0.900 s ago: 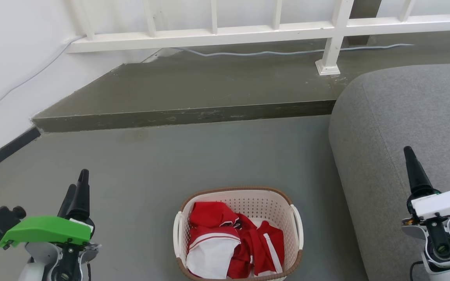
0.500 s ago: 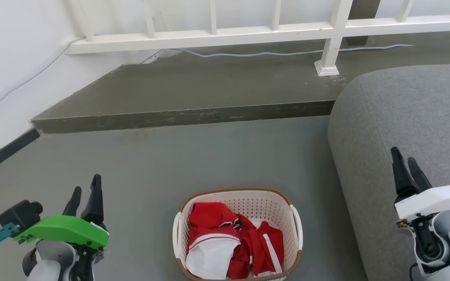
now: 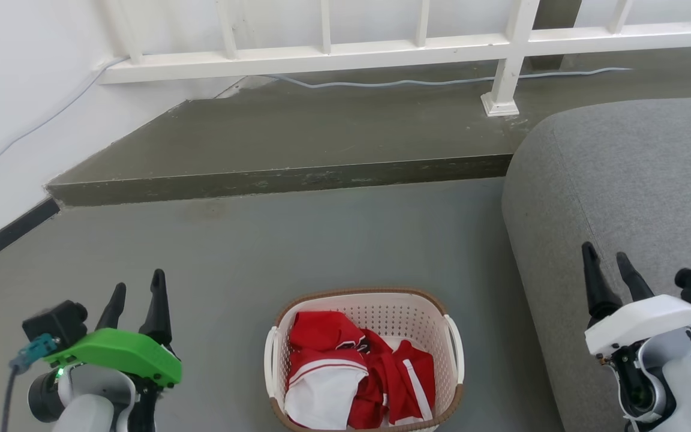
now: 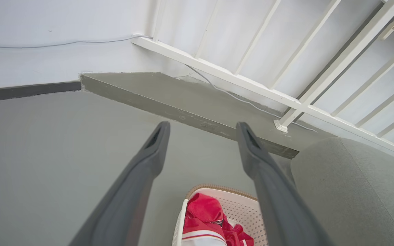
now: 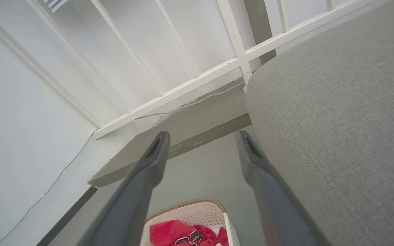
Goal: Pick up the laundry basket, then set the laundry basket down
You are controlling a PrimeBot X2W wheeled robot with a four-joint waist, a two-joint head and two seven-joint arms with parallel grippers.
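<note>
While the laundry basket (image 3: pixel 390 317) stands on the grey floor (image 3: pixel 321 240), both grippers hang in the air, one on each side of it, and touch nothing. The basket is toward the floor's right edge, near the grey sofa (image 3: pixel 639 180), and well apart from the raised step (image 3: pixel 321 132) at the floor's far edge. Red and white clothes (image 3: pixel 351 372) lie crumpled inside it. The left gripper (image 3: pixel 138 282) is over the bare floor on the basket's left, its two dark fingers parted with a clear gap and empty. The right gripper (image 3: pixel 604 252) shows against the sofa on the basket's right, its fingers also parted, holding nothing. A white railing (image 3: pixel 321 57) stands on the step, and a pale cable (image 3: pixel 411 81) runs along its foot.
</note>
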